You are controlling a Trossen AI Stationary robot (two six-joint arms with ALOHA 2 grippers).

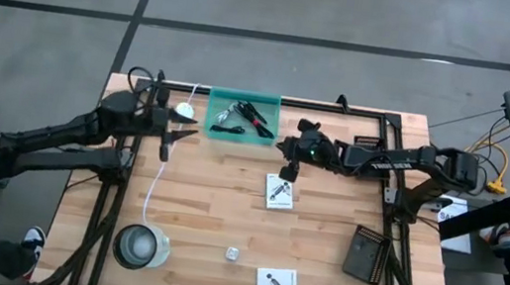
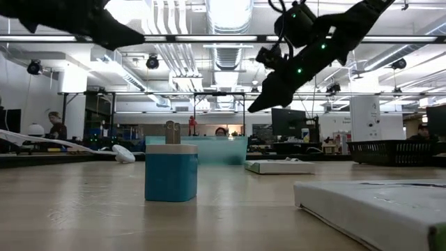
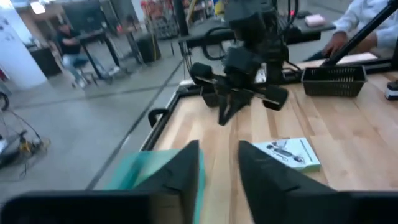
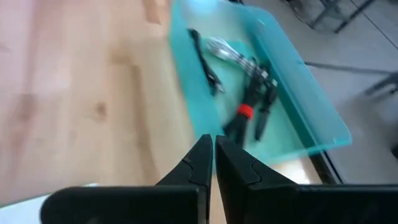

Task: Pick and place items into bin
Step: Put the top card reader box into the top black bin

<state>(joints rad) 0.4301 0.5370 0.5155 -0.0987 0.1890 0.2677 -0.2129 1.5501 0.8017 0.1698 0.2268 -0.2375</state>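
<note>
Teal bin beyond right fingers, pressed together; left fingers seemingly apart, empty.

The bin sat at the table's far edge, between the left gripper and right gripper. In it lay bundled cables (touching). Two cards lay nearer, right of a round container.

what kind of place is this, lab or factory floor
Most likely a robotics lab or workshop: exposed ceiling ducts, desks with monitors behind the wooden table, and people seated at workstations.
</note>
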